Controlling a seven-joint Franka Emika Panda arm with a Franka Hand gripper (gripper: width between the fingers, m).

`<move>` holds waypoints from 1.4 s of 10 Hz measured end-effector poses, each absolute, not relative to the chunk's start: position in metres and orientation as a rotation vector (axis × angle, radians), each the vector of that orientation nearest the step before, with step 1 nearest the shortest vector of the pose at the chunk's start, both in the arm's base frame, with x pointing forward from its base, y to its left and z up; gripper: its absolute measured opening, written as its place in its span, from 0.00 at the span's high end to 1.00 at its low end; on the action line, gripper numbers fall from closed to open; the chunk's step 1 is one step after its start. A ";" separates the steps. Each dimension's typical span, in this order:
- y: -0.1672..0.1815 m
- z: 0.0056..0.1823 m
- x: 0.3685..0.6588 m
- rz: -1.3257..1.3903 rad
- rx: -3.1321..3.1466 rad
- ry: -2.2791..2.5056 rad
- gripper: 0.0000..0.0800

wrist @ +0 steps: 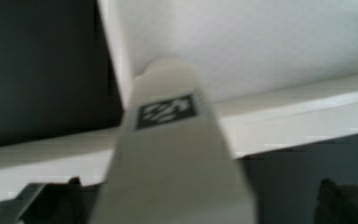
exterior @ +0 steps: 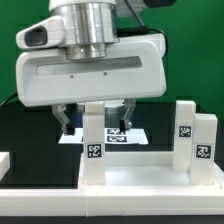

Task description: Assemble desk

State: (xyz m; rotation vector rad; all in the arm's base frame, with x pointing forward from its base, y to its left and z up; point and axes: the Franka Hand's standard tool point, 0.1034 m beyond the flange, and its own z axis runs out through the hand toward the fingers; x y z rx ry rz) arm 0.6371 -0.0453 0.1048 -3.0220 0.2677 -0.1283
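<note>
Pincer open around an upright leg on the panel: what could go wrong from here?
1. The pincer is open with fingers on either side of the leg; a sideways drift while lifting could knock the leg over, if it isn't fully seated.
2. Whether the leg sits fully in the panel socket can't be told, so it may be loose.
3. Two more legs stand close by on the exterior view's right; a wide swing that way might hit them.

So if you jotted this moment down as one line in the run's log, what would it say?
gripper: open, straddling upright leg, not gripping | desk panel: three legs standing | marker board: behind
</note>
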 end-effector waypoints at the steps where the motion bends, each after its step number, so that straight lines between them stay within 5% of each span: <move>1: -0.048 0.105 0.637 -0.127 -3.019 0.309 0.20; 2: -0.048 0.105 0.637 -0.126 -3.016 0.329 0.20; 4: -0.049 0.105 0.637 -0.116 -2.991 0.499 0.63; 10: -0.045 0.105 0.633 0.046 -2.372 1.858 0.63; 14: -0.047 0.107 0.636 0.121 -2.018 2.167 0.63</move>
